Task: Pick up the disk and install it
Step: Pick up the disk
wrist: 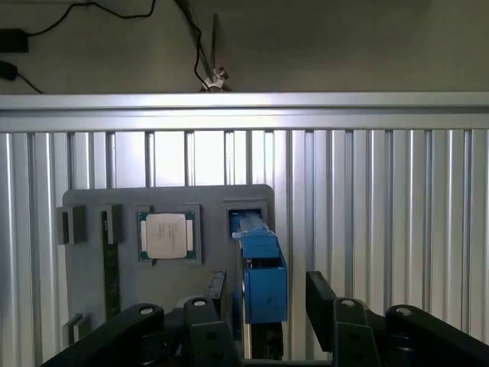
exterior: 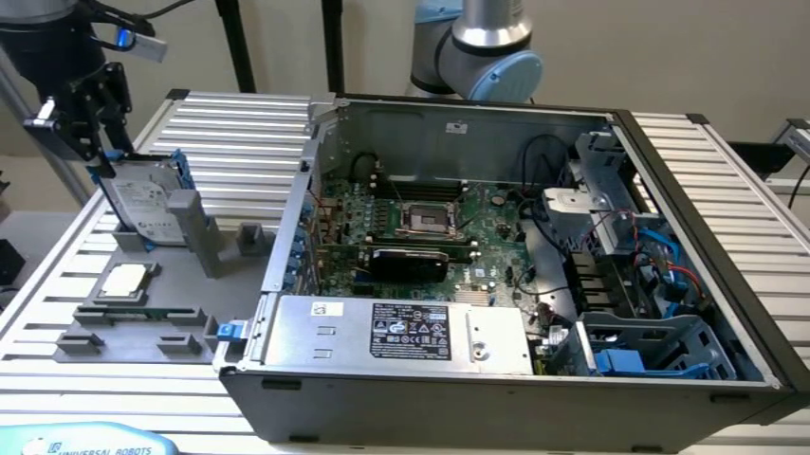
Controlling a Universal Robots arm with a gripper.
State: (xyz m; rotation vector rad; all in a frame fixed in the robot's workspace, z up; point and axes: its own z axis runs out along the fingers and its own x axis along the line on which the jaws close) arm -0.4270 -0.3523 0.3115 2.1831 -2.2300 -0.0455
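We judge the task barely begun: the disk (exterior: 142, 204) stands upright on its edge in a slot of the grey fixture (exterior: 190, 318), which lies on the slatted table (exterior: 253, 123) toward its edge on the exterior view's left, just beside the open computer case (exterior: 506, 393). The tool (exterior: 104, 150) hangs over the disk's top edge with its jaws spread wide. In the wrist view the disk's blue carrier (wrist: 263, 279) sits between the two fingers (wrist: 321, 294) with a clear gap on at least one side, so we read it as straddling the disk and gripping nothing. Neither the lift out of the slot nor the seating in the case is done yet. Counting, we find one disk, one tool, one fixture, one square CPU chip (wrist: 167, 235) lying flat in its own pocket of the fixture near the disk, one case, and one power-supply box (exterior: 418, 332) at the case's near edge.
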